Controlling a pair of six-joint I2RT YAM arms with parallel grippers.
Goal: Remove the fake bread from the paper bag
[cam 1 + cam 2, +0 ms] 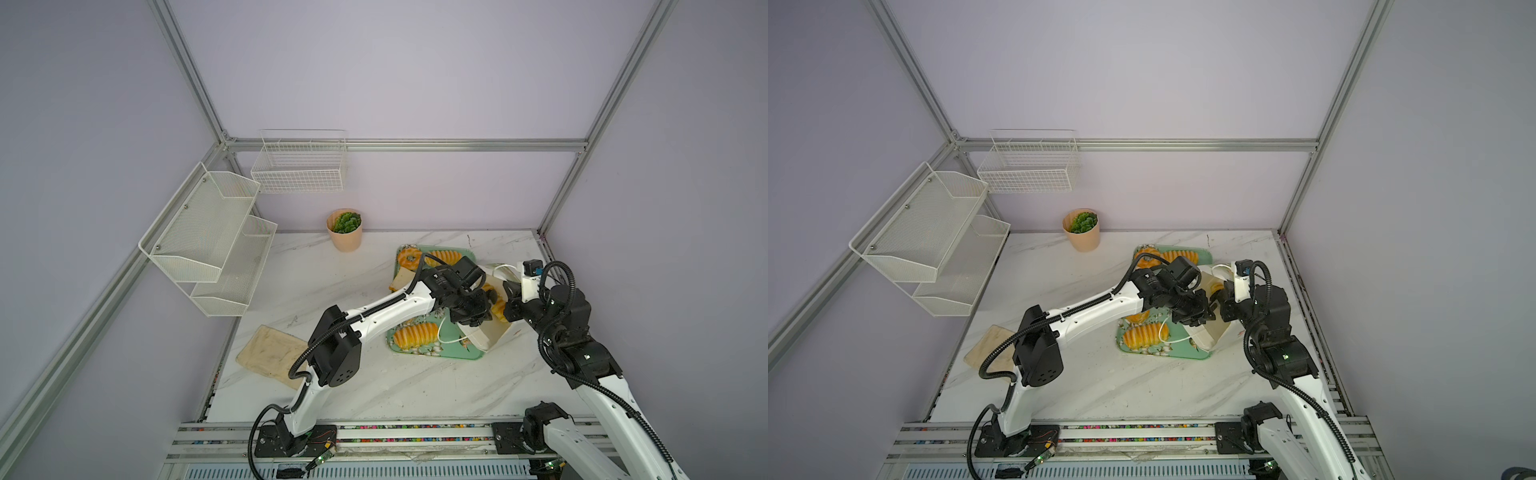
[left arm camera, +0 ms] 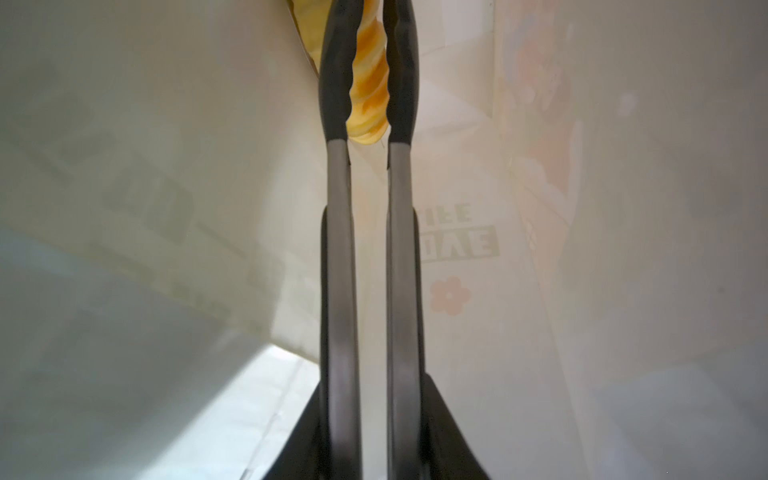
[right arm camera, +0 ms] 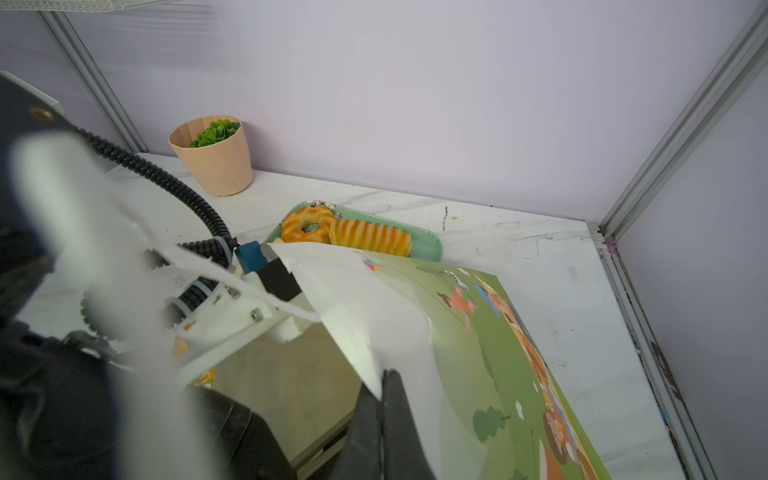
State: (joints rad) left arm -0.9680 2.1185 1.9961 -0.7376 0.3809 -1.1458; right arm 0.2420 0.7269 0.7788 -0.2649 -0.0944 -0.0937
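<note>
The paper bag [image 1: 492, 332] [image 1: 1212, 332] lies tipped over the near right part of a green tray [image 1: 457, 353]. Long tong-like fingers of my left gripper [image 2: 370, 41] reach inside the bag [image 2: 540, 249] and are opening around a ridged golden fake bread [image 2: 368, 91] at their tips. My right gripper [image 3: 384, 382] is shut on the edge of the bag's [image 3: 415, 332] mouth and holds it up. On the tray lie a ridged loaf [image 1: 415, 336] [image 1: 1144, 336], a ring donut [image 1: 409, 258] [image 3: 308, 224], another ridged loaf [image 1: 444, 257] [image 3: 370, 237] and a toast slice [image 1: 401, 280].
A peach plant pot [image 1: 344, 230] [image 3: 214, 156] stands at the back of the marble table. A beige cloth [image 1: 270, 353] lies at the near left edge. A mesh shelf [image 1: 208, 237] and a wire basket [image 1: 299, 166] hang on the walls.
</note>
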